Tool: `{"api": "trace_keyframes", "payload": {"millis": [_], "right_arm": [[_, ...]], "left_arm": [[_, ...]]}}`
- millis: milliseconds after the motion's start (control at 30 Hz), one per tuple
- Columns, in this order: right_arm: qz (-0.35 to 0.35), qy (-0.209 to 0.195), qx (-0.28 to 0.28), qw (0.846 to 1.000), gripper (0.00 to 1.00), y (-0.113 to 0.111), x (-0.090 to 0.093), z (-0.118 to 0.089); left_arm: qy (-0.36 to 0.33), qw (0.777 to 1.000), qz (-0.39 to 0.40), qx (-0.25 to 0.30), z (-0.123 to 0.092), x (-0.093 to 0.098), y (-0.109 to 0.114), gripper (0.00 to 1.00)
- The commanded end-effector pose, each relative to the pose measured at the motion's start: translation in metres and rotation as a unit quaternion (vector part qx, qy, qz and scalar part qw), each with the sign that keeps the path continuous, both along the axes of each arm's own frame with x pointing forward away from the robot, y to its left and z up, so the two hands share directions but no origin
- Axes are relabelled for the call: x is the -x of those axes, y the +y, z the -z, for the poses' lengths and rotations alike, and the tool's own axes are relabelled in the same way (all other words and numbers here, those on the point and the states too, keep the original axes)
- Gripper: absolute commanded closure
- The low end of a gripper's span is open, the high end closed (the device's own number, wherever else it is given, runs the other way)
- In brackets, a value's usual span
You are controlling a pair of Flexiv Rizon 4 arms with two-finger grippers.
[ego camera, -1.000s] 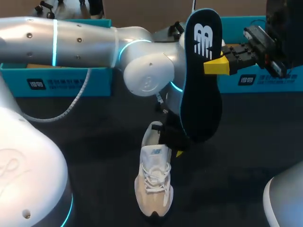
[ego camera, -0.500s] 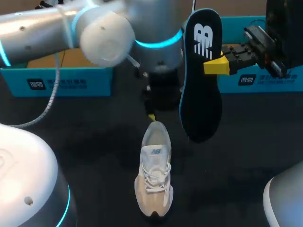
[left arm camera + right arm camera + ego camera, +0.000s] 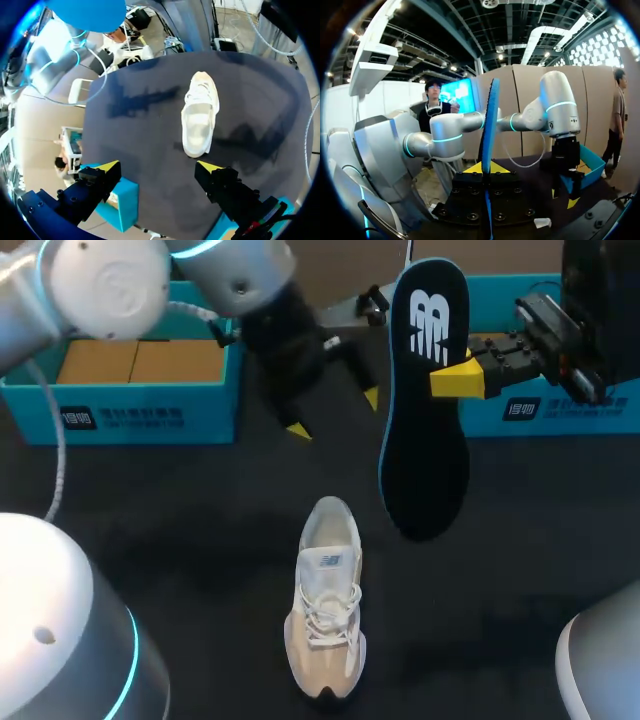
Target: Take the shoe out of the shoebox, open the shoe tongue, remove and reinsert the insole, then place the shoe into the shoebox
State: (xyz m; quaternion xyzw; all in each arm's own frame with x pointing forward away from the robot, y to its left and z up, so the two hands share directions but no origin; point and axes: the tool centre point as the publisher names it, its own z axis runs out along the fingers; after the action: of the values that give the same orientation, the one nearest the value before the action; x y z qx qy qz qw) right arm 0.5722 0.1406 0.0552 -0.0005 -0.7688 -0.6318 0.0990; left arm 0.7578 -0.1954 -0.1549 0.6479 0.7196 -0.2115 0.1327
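A: Where's the shoe?
B: The shoe lies laces-up on the table, toe toward the robot, apart from both claws.
A: And the insole?
B: The right gripper pinches the insole upright in the air. The left gripper hangs spread and empty beside the shoebox.

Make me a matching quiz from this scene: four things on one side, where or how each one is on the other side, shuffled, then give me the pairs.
Things:
1. insole
2. shoe
3. left gripper
4. teal box on the left

States:
A. open and empty above the table
B. resting on the table, laces up
C. at the table's far side, brown inside
D. off the table, clamped in the right gripper

Pairs: 1-D, 2-B, 3-A, 4-C
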Motion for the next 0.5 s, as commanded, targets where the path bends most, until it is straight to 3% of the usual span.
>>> {"api": "trace_keyframes", "payload": {"millis": [33,233,367,500], "right_arm": [[-0.002,0.001,0.002,1.000,1.00,0.003,-0.002,-0.001],[-0.002,0.001,0.002,1.000,1.00,0.003,-0.002,-0.001],[-0.002,0.001,0.002,1.000,1.00,0.003,-0.002,-0.001],[-0.002,0.001,0.002,1.000,1.00,0.003,-0.002,-0.001]], "left_arm": [[-0.006,0.959,-0.045,0.279,0.005,0.003,0.012,0.00],[-0.006,0.959,-0.045,0.279,0.005,0.003,0.012,0.00],[-0.014,0.922,-0.050,0.384,-0.013,-0.006,0.011,0.00],[-0.043,0.898,-0.039,0.437,-0.028,-0.007,0.003,0.00]]}}
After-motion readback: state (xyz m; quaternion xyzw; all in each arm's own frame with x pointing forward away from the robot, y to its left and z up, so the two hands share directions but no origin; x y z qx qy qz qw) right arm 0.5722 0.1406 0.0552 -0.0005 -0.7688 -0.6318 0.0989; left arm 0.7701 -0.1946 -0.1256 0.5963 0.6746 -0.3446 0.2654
